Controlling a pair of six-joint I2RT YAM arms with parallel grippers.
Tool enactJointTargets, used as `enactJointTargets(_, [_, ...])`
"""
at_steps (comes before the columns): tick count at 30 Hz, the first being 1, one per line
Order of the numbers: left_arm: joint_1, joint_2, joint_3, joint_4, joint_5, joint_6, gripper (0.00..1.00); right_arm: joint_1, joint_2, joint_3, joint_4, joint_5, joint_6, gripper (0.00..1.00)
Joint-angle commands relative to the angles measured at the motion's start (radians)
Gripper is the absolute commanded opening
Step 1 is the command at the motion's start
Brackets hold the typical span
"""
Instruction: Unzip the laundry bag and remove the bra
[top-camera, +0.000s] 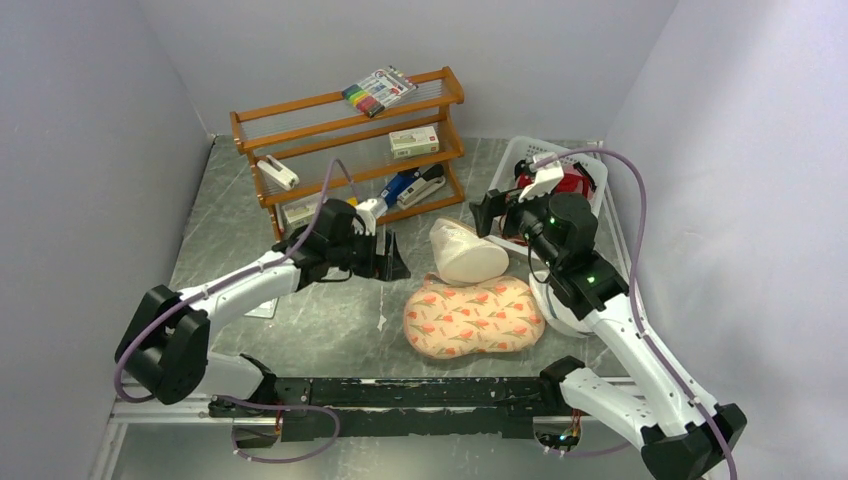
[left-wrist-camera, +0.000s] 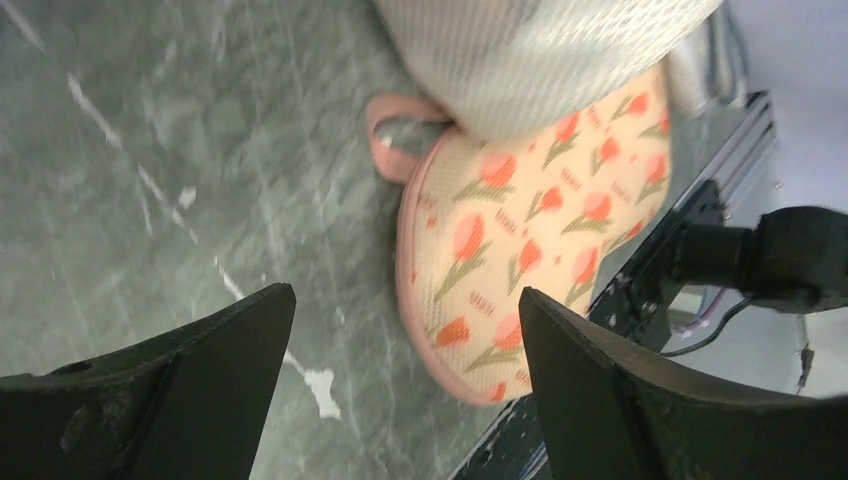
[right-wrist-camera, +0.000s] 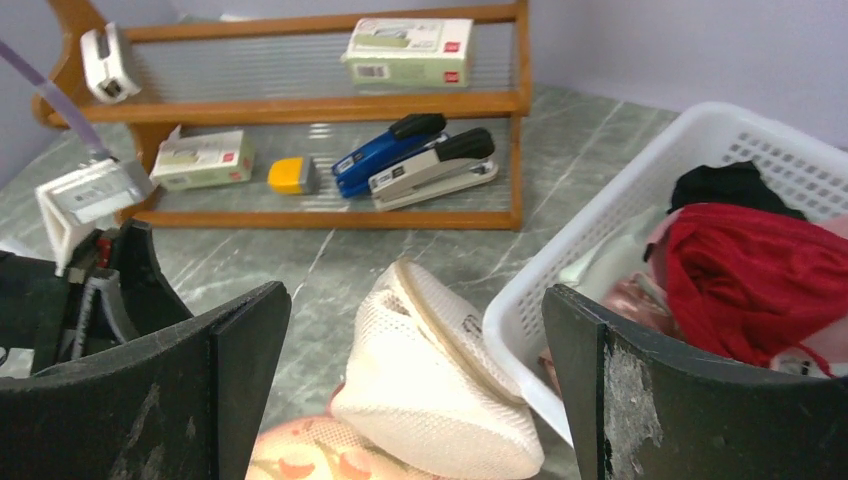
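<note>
The laundry bag (top-camera: 473, 316) is a peanut-shaped peach case with red-orange flowers, lying closed on the table in front of the arms. It also shows in the left wrist view (left-wrist-camera: 530, 250) with a pink loop (left-wrist-camera: 385, 145) at its end, and at the bottom of the right wrist view (right-wrist-camera: 300, 455). The bra is not in view. My left gripper (top-camera: 392, 257) is open and empty, above the table left of the case. My right gripper (top-camera: 487, 212) is open and empty, raised behind the case near the basket.
A cream mesh cone (top-camera: 465, 250) lies against the case's far side. A white basket (top-camera: 555, 170) with a red garment (right-wrist-camera: 760, 275) stands at the back right. A wooden shelf rack (top-camera: 350, 150) with staplers, boxes and markers stands at the back.
</note>
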Motion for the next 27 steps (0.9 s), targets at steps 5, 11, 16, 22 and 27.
enactJointTargets(5, [-0.04,-0.097,-0.176,0.01,0.001,-0.125,0.95,-0.011,0.047,0.02,-0.006,-0.181,-0.016,1.0])
enactJointTargets(11, [-0.052,-0.051,-0.334,0.33,0.193,-0.344,0.95,-0.011,0.089,0.037,-0.007,-0.24,-0.018,1.0])
enactJointTargets(16, [-0.077,0.047,-0.321,0.441,0.196,-0.423,0.95,-0.011,0.106,0.045,-0.012,-0.267,-0.016,1.0])
enactJointTargets(22, [-0.088,0.186,-0.288,0.467,0.202,-0.442,0.68,-0.008,0.129,0.05,-0.023,-0.298,-0.018,1.0])
enactJointTargets(27, [-0.089,0.194,-0.288,0.433,0.172,-0.434,0.55,0.001,0.166,0.011,0.037,-0.45,0.027,1.0])
